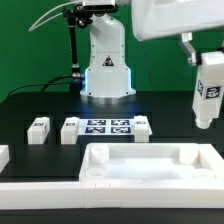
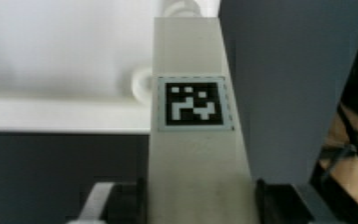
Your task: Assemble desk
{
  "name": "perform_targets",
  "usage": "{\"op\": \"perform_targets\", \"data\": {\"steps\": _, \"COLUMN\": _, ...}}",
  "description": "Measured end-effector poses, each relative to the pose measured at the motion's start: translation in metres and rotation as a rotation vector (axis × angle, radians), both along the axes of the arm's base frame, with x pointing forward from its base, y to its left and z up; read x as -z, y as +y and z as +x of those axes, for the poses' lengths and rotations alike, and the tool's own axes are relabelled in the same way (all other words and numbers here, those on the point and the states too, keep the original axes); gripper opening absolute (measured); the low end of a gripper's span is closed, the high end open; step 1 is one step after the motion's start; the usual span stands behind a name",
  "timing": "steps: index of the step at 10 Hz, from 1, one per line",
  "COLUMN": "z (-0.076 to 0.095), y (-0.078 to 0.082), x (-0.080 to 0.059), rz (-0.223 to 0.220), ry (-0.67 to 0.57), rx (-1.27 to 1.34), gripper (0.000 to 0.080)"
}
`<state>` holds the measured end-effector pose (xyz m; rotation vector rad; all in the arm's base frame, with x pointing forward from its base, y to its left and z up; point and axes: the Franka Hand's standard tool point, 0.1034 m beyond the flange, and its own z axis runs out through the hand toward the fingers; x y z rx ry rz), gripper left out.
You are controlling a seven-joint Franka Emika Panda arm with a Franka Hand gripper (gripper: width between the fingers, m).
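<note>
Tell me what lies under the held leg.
Around the leg hanging in the gripper, white desk top shows on one side, dark table on the other; the leg hides the spot directly beneath.

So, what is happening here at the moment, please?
The robot arm's gripper holds one white leg upright in the air at the exterior view's right. The desk top lies in front, no leg fitted yet. More legs lie near the marker board.

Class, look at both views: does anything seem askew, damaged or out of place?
Nothing stands out. The desk top lies flat, loose legs sit beside the marker board, and the gripper holds a tagged leg upright at the exterior view's right.
</note>
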<state>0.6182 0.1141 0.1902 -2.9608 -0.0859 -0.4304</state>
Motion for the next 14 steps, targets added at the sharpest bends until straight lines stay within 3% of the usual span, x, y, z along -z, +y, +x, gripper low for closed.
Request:
{"op": "perform_targets", "data": {"steps": 4, "z": 0.002, "y": -0.006, "x": 0.005, "rz": 0.002, "ry": -0.221, "rx": 0.026, "gripper": 0.0288}}
{"op": "perform_targets", "data": {"steps": 6, "z": 0.014, "y": -0.025, "x": 0.010, "rz": -0.045, "ry": -0.244, "rx": -0.031, "gripper": 0.0288}}
{"op": "perform_targets", "data": {"steps": 8, "z": 0.017, "y": -0.014, "x": 0.011, "rz": -0.047, "ry": -0.280, "rx": -0.048, "gripper": 0.0288}}
{"op": "perform_targets", "data": {"steps": 14, "z": 0.013, "y": -0.013, "x": 0.025, "rz": -0.050, "ry": -0.285, "rx": -0.050, "gripper": 0.0288}}
